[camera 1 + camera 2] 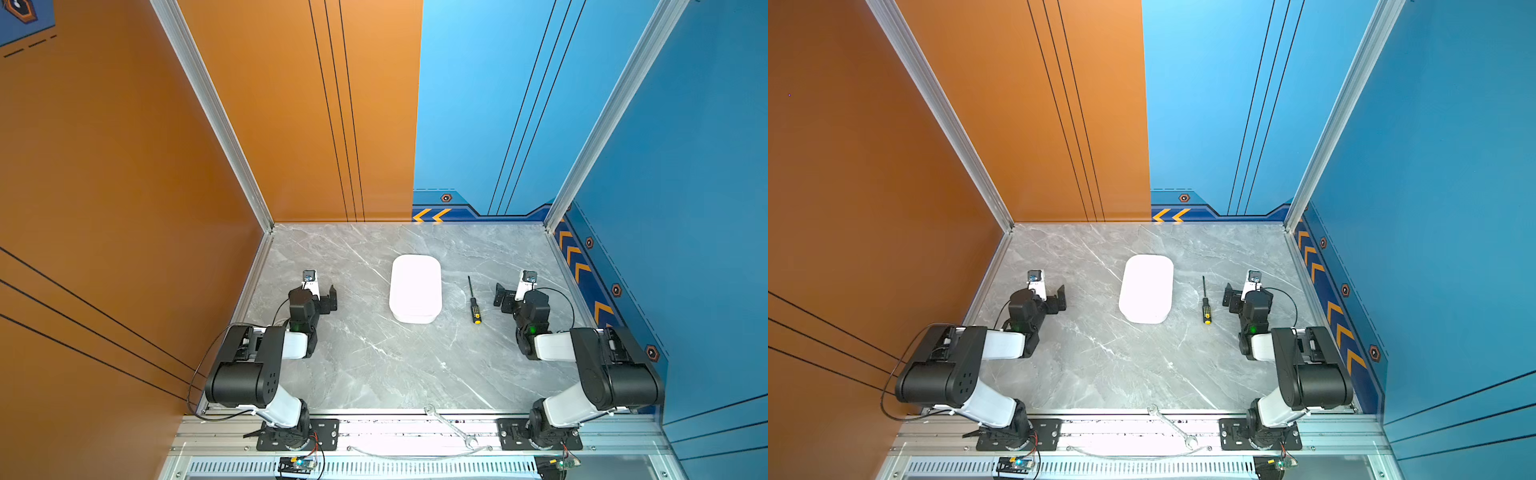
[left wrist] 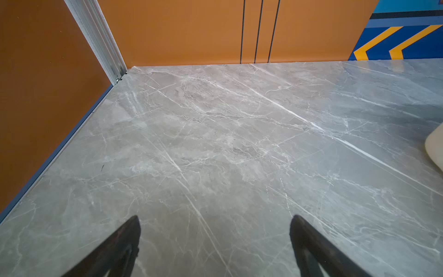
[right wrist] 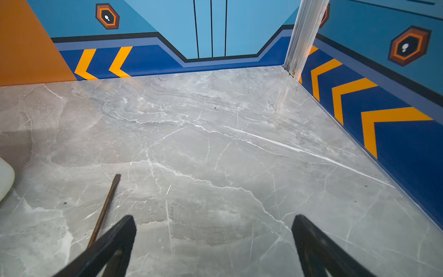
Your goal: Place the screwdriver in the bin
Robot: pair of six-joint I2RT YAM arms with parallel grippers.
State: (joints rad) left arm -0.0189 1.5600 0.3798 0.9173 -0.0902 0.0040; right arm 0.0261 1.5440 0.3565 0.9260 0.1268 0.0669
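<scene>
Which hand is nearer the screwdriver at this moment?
Right. The right hand sits just beside the screwdriver, on the side away from the bin, open and not touching it. The left hand is on the bin's opposite side.

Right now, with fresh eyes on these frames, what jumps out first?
The white rounded-corner rectangular plastic bin sits near the middle of the grey marble-look tabletop. A small black-and-yellow screwdriver lies flat just right of it, not touching, near the open right gripper; the left gripper is open too. A silver open-ended wrench lies on the front metal rail.
</scene>
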